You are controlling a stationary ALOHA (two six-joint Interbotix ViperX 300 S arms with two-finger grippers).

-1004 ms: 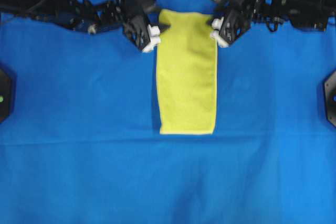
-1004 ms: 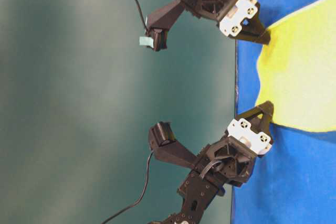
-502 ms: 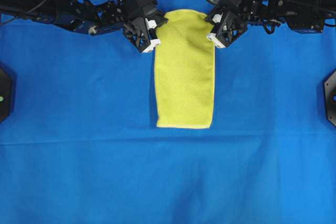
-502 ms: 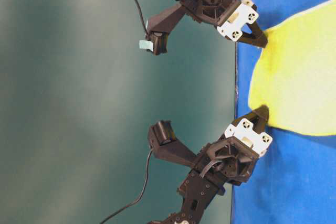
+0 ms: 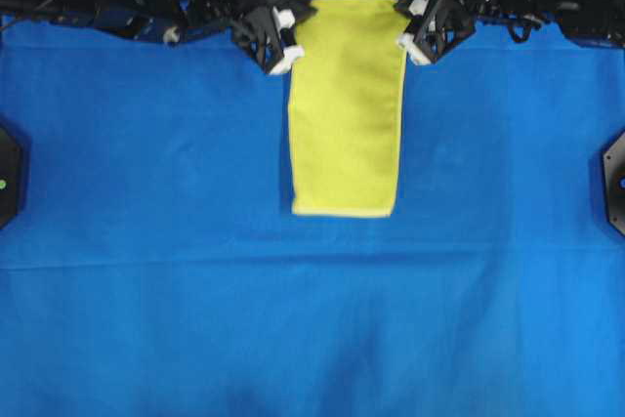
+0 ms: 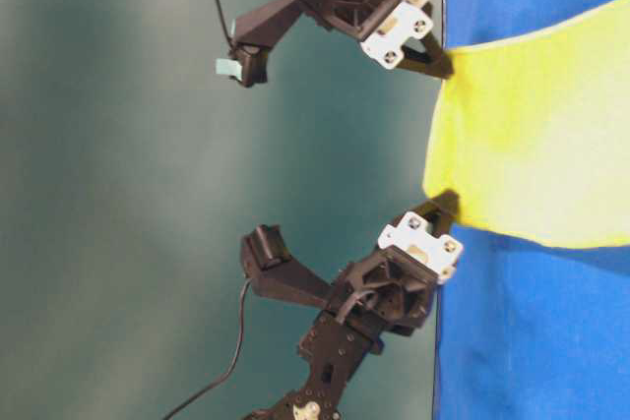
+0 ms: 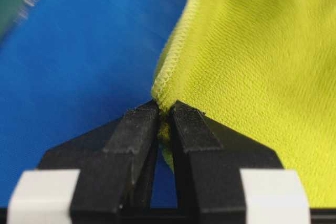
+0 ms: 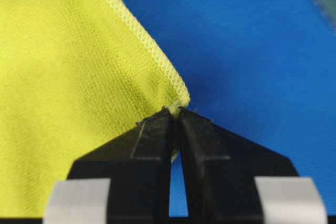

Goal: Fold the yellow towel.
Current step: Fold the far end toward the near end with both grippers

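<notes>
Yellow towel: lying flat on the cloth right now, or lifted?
Partly lifted. Both fingers pinch the yellow towel at its top corners, raising that edge off the blue cloth in the table-level view; the bottom edge lies flat.

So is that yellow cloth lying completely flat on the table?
No: the table-level view shows the yellow towel lifted at one end, each corner pinched by a gripper.

A: So where are we? This looks like a robotics lab, a test bench rather than anyone's home.

B: Agreed. The counter (image 5: 146, 319) is draped edge to edge in a plain blue cloth, like a staged work surface.

A: And two black robot arms reach in from the left and right sides, cables trailing off them.

B: Each carries a small camera above the wrist, seen from table level. Behind is a flat dark green backdrop (image 6: 118, 184), with black fixtures (image 5: 613, 183) at the counter's sides.
</notes>
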